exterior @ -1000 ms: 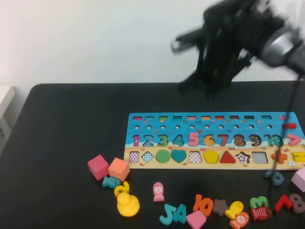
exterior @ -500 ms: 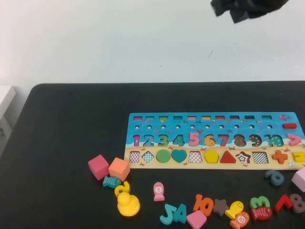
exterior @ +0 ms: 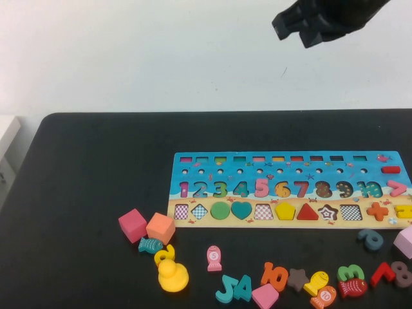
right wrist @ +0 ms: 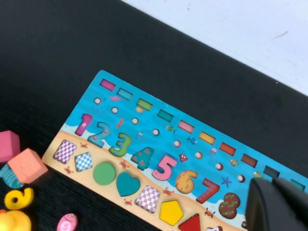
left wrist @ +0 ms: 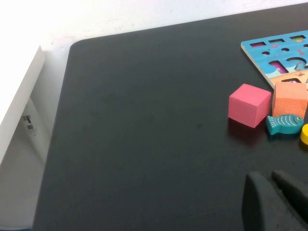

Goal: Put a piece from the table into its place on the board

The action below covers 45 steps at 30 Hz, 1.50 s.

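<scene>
The yellow pentagon piece [exterior: 285,210] lies flat in its place in the shape row of the board [exterior: 290,168], between a checkered square cut-out and the red triangle. The right wrist view shows the piece [right wrist: 172,212] seated in the board [right wrist: 139,122] the same way. My right gripper [exterior: 302,29] hangs high above the table [exterior: 96,167], well clear of the board, shut and holding nothing; its fingers [right wrist: 269,204] are pressed together. My left gripper [left wrist: 267,179] is shut and is held well above the table, out of the high view.
A pink cube [exterior: 132,224], an orange cube [exterior: 160,228] and a yellow duck [exterior: 172,275] sit in front of the board's left end. A pink pentagon [exterior: 265,296] and several loose numbers and fish lie along the front edge.
My right arm has risen from just above the board to the top of the high view. The yellow pentagon has stayed in its slot.
</scene>
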Motion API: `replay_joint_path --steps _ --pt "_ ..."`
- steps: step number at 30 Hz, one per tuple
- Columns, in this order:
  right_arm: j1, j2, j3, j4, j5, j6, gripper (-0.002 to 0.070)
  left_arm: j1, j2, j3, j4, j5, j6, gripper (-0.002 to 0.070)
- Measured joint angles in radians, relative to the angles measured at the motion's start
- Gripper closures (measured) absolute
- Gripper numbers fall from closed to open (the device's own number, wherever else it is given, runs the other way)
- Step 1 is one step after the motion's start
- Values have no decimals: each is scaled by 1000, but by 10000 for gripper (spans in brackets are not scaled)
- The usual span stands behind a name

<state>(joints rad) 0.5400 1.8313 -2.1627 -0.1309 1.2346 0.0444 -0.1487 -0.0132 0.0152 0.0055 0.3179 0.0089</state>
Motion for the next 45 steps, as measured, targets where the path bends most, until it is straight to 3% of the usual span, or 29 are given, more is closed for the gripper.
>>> replay_joint_path --steps 9,22,30,40,45 --pt "16 -173 2 25 0 0 657 0 0 0 0 0 0 677" --pt "16 -625 86 25 0 0 657 0 0 0 0 0 0 676" --pt "-76 -993 449 25 0 0 658 0 0 0 0 0 0 676" --pt "-360 -1321 1004 -3 -6 -1 657 0 0 0 0 0 2 676" --pt "-485 -1527 1320 -13 -226 -1 657 0 0 0 0 0 2 677"
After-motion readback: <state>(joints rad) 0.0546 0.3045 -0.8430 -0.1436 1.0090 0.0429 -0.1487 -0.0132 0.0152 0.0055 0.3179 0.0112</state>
